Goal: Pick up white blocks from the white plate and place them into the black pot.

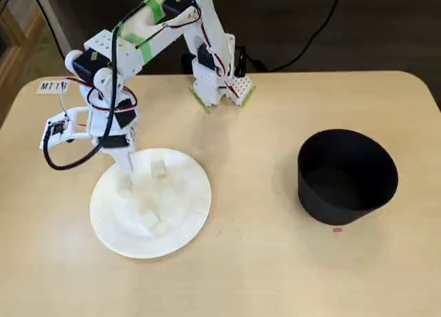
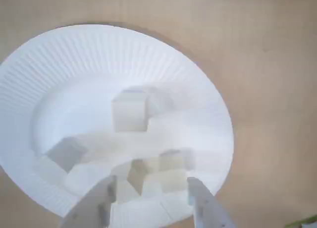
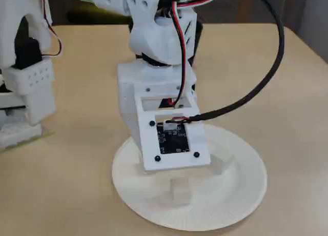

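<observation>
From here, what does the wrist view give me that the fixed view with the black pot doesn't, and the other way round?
Only the wrist view shows the two-finger gripper open low over the small off-white cube blocks, with blocks between its fingertips.

Only that fixed view shows the matte black cylindrical pot, standing well right of the plate, and the arm's base.

Both show the round white ribbed paper plate holding several blocks on the tan table.
</observation>
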Action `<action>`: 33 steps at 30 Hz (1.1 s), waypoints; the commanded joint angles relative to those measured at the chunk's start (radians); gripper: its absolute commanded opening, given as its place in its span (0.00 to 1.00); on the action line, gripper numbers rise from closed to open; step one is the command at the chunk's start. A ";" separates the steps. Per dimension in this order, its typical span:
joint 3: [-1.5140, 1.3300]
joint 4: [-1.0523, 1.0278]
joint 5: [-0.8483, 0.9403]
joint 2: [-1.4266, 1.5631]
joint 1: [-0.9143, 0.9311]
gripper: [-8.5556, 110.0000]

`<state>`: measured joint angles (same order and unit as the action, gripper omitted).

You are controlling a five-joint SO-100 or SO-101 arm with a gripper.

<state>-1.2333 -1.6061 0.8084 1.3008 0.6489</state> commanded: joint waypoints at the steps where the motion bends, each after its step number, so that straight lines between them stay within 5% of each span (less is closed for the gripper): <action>1: 0.048 0.002 0.008 0.000 -0.009 0.31; 33: 0.089 0.107 -0.132 -0.175 0.029 0.37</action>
<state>-1.1934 -1.5156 0.6796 1.1229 0.6934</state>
